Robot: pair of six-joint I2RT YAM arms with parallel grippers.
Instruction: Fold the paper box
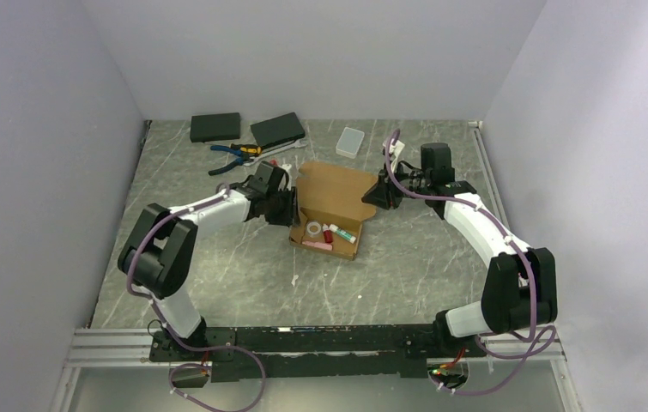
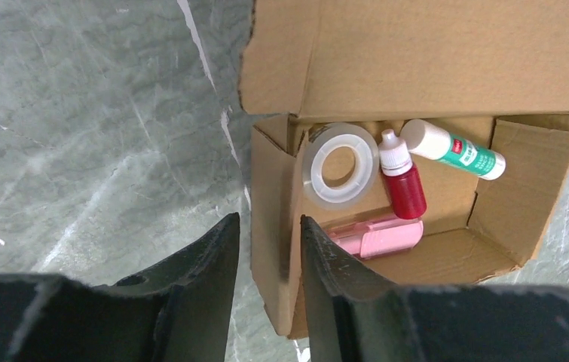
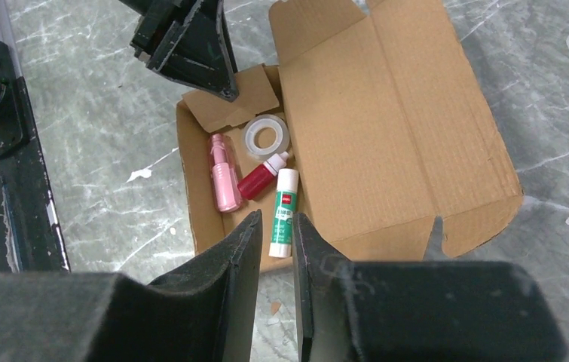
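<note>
Paper box (image 1: 330,204) on the worktop (image 1: 243,275) between the two claws: we judge its tray formed and filled, the lid flat open behind, closing and tucking left. Left claw (image 2: 270,220), part open, straddles the box's left wall. Right claw (image 3: 275,216), narrowly open and empty, hovers beside its right edge, with bare worktop outboard of each.

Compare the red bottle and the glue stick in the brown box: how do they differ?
Colour: the red bottle has a red body and white cap; the glue stick is white with a green label. Length: the glue stick is longer than the red bottle. Shape: the red bottle narrows at its cap; the glue stick is an even cylinder. Both lie flat in the paper box.
</note>
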